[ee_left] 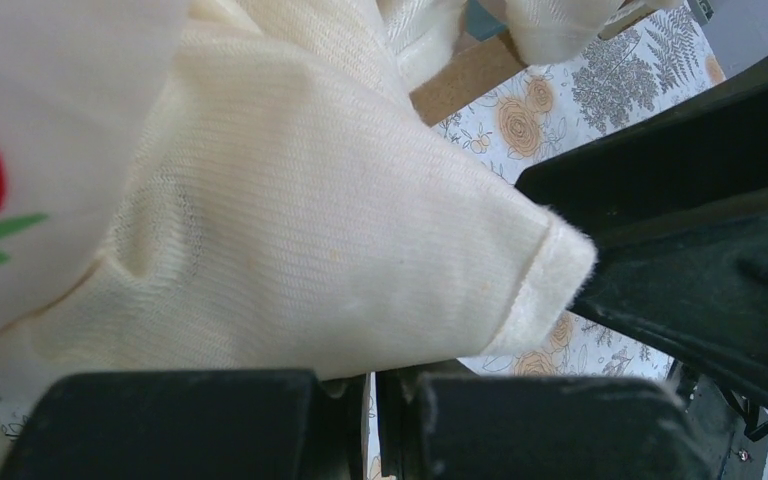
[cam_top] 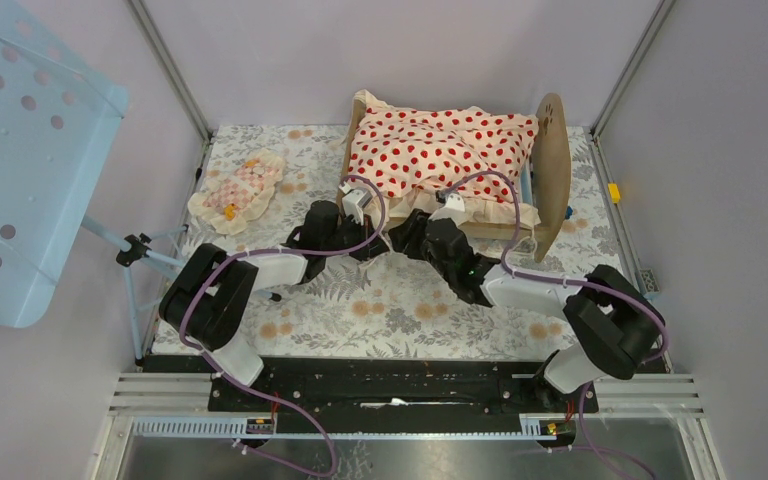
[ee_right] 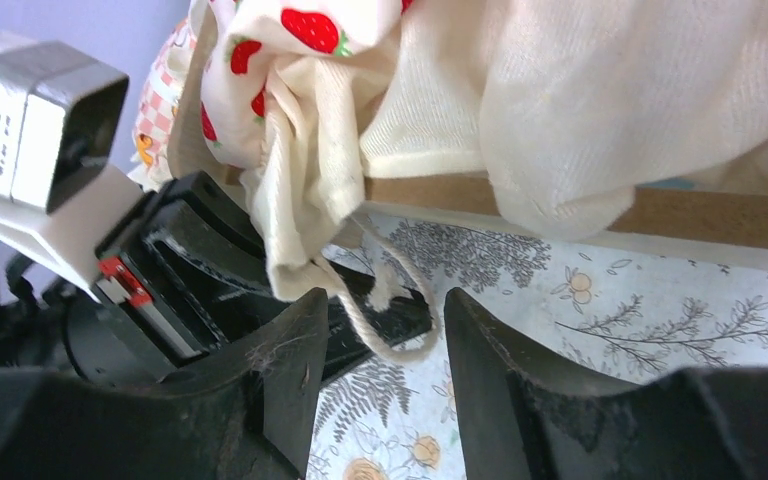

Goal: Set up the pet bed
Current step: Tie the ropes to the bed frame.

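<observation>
One pet bed (cam_top: 555, 160) is noted at the far right-centre of the table, headboard to the right. Its top is wholly covered by the rumpled red-dotted blanket (cam_top: 440, 150), whose cream ruffle spills over the near rail. The left gripper (ee_left: 375, 382) is seen clenched tight with the ruffle lying right at its tips; whether a fold is nipped cannot be told. The right gripper (ee_right: 385, 300) is released, fingers apart, nothing grasped, with a loose cord loop (ee_right: 392, 318) dangling between them. Risks judged: the loop could be hooked by a finger and the blanket dragged off; a pull on the hem could skid or tip the light frame; the two wrists, close together, could be knocked against each other. A small checked pillow (cam_top: 238, 190) lies well apart to the left. A floral table cover (cam_top: 400, 310), pale walls, metal corner posts and a blue perforated panel (cam_top: 20, 150) at the left are recorded.
</observation>
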Available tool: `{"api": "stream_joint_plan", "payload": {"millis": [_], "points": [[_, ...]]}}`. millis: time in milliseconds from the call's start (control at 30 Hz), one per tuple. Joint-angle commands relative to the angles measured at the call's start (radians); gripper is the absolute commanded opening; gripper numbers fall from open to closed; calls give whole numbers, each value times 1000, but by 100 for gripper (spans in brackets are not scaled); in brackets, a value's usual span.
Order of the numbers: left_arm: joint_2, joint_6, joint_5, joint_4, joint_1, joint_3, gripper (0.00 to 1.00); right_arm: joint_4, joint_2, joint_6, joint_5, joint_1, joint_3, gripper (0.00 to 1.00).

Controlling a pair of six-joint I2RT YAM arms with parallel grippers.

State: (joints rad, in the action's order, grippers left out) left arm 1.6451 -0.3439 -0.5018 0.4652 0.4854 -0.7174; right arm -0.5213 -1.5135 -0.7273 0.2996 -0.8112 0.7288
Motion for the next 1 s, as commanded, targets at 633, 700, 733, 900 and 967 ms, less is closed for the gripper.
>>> {"api": "stream_joint_plan", "payload": {"millis": [633,700,733,900,967], "points": [[-5,11,-56,54,7,-27,0,126,-107,-215,83,4,156,52],[-6,11,-60,56,7,-27,0,135,-117,-215,77,4,167,52],[-6,11,-61,57,7,-25,0,137,-120,-215,73,5,172,52],[-8,14,-64,58,8,-28,0,138,-143,-204,28,4,189,52],[-5,15,-65,55,8,-33,0,127,-146,-198,10,4,187,52]]}}
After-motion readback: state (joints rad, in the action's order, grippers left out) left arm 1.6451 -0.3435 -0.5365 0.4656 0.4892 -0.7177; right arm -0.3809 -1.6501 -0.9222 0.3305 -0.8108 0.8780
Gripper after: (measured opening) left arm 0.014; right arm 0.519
